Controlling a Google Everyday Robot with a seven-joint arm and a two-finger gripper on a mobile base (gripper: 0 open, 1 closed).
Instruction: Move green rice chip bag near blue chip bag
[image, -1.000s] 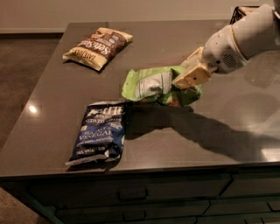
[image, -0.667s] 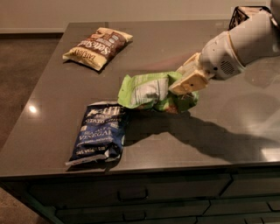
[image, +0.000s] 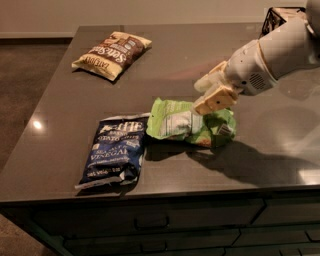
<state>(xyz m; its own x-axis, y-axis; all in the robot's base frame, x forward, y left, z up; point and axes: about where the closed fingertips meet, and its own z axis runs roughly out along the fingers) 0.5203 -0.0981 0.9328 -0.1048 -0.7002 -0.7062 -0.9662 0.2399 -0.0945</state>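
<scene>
Camera view | gripper (image: 212, 92) just above green rice chip bag (image: 181, 123), possibly touching

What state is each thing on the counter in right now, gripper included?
green rice chip bag: lying flat, crumpled, left end right beside the blue bag's top right corner.
blue chip bag: lying flat, label up, near the front edge.
brown and yellow chip bag: lying flat, far left, apart from the others.
gripper: low over the green bag's right half; contact unclear.
</scene>
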